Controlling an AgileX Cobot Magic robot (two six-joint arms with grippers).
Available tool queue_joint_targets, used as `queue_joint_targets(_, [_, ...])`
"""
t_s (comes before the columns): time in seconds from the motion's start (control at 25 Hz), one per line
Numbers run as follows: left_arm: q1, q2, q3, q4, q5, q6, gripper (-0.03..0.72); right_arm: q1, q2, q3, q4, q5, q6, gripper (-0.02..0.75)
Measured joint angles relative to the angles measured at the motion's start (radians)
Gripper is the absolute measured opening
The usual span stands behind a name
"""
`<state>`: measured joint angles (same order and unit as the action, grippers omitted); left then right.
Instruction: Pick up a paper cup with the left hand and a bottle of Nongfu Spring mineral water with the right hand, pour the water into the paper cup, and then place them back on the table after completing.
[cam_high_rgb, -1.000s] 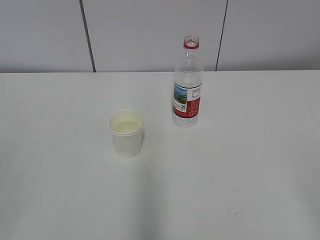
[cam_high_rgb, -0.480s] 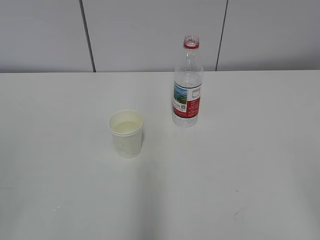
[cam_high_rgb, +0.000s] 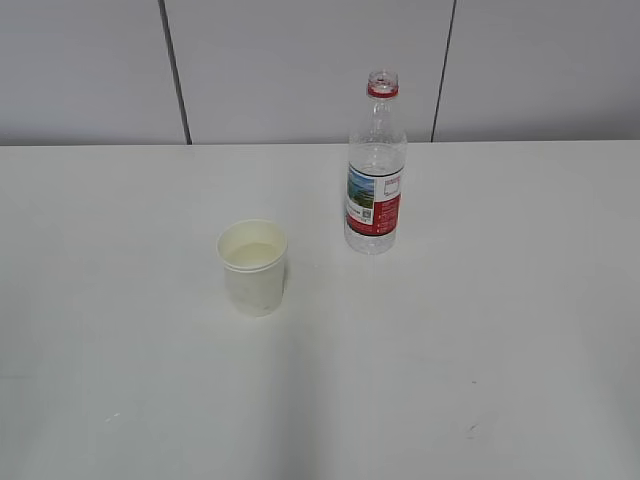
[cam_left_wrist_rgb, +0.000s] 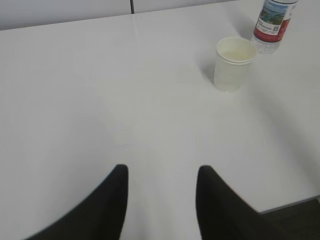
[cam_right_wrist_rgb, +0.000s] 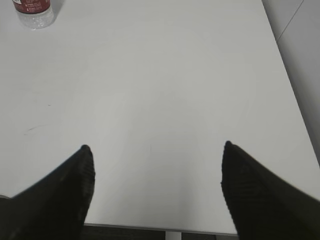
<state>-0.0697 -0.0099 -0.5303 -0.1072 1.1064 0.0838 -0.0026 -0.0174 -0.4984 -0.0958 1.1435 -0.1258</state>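
A white paper cup (cam_high_rgb: 253, 266) stands upright on the white table (cam_high_rgb: 480, 330), with clear water (cam_high_rgb: 252, 254) in it. The uncapped Nongfu Spring bottle (cam_high_rgb: 375, 165), with a red-and-white label, stands upright behind and right of the cup. Neither arm shows in the exterior view. In the left wrist view my left gripper (cam_left_wrist_rgb: 160, 172) is open and empty, far back from the cup (cam_left_wrist_rgb: 233, 63) and bottle (cam_left_wrist_rgb: 272, 24). In the right wrist view my right gripper (cam_right_wrist_rgb: 156, 147) is wide open and empty over the table's front edge; the bottle's base (cam_right_wrist_rgb: 34, 11) is at the top left.
A grey panelled wall (cam_high_rgb: 300, 60) runs behind the table. The table's front edge (cam_right_wrist_rgb: 165, 228) shows under the right gripper, and its right edge (cam_right_wrist_rgb: 292, 90) runs along the right wrist view.
Faint shadows at the front of the table are still there. Cup and bottle have not moved.
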Motion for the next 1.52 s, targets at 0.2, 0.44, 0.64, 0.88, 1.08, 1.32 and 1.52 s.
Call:
queue_joint_targets(0.2, [0.000,0.000,0.000,0.000,0.000,0.000,0.274,0.000,0.000,0.000,0.000,0.000,0.000,0.586])
queue_joint_targets(0.44, [0.000,0.000,0.000,0.000,0.000,0.000,0.270,0.000,0.000,0.000,0.000,0.000,0.000,0.586])
queue_joint_targets(0.64, [0.000,0.000,0.000,0.000,0.000,0.000,0.269,0.000,0.000,0.000,0.000,0.000,0.000,0.586])
queue_joint_targets(0.88, [0.000,0.000,0.000,0.000,0.000,0.000,0.254,0.000,0.000,0.000,0.000,0.000,0.000,0.586])
queue_joint_targets(1.08, [0.000,0.000,0.000,0.000,0.000,0.000,0.251,0.000,0.000,0.000,0.000,0.000,0.000,0.586])
queue_joint_targets(1.32, [0.000,0.000,0.000,0.000,0.000,0.000,0.249,0.000,0.000,0.000,0.000,0.000,0.000,0.586])
queue_joint_targets(1.52, [0.000,0.000,0.000,0.000,0.000,0.000,0.240,0.000,0.000,0.000,0.000,0.000,0.000,0.586])
